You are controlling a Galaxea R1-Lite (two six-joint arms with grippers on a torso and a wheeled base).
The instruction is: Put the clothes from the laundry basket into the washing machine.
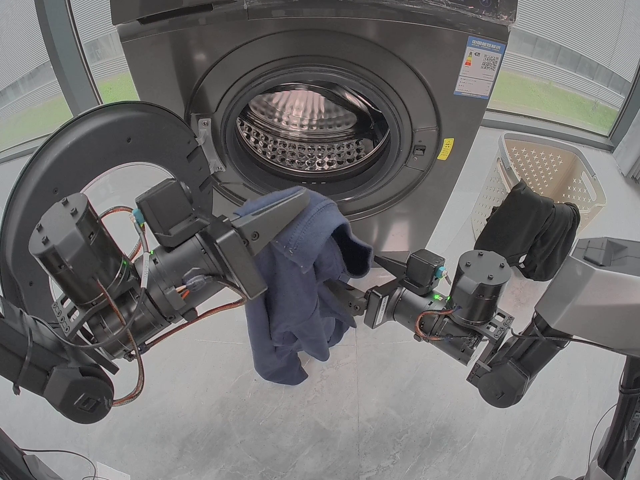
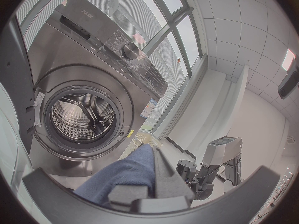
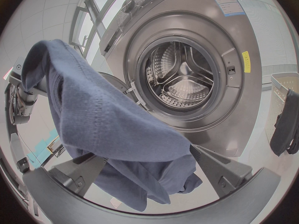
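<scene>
Blue garment [image 1: 300, 288] hangs mid-air in front of the washing machine [image 1: 427, 101], with the open drum [image 1: 310, 135] at 12 o'clock from it. Left gripper [image 1: 292, 207] is clamped on its top fold and carries the weight. Right gripper [image 1: 341, 299] sits at 4 o'clock in the lower folds, jaws spread wide, cloth draped across them, nothing pinched.

Judgement: light, limp knit, low slip risk, but the tail dangles low and may catch on the door seal. Best to pinch a thick bunch near the hem and raise it before feeding in.

Dark garment [image 1: 527, 231] drapes over the laundry basket [image 1: 553, 161] rim at 3 o'clock. Same handling, grab the fold at the rim.
</scene>
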